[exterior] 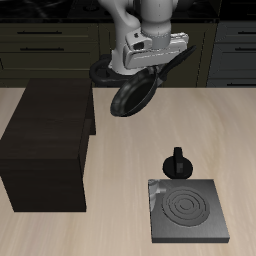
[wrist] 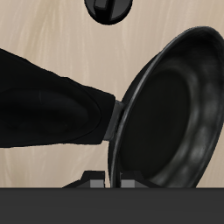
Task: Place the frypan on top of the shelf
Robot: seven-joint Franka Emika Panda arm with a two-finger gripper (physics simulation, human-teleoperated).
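Observation:
The frypan [exterior: 130,97] is a round black pan that hangs tilted in the air, just off the shelf's back corner and above the table. My gripper [exterior: 153,68] is shut on its rim near the long black handle, with the pan's bowl hanging below it. In the wrist view the pan's bowl [wrist: 175,114] stands on edge, and the thick handle [wrist: 52,105] runs across the picture towards the bowl. The shelf [exterior: 50,130] is a large dark wooden box with a flat top. It stands on the table beside and below the pan.
A square dark stove plate [exterior: 187,210] with concentric rings lies near the table's front edge. A small black knob [exterior: 179,163] [wrist: 109,9] stands just behind it. Dark kitchen cupboards [exterior: 40,45] with drawers line the back.

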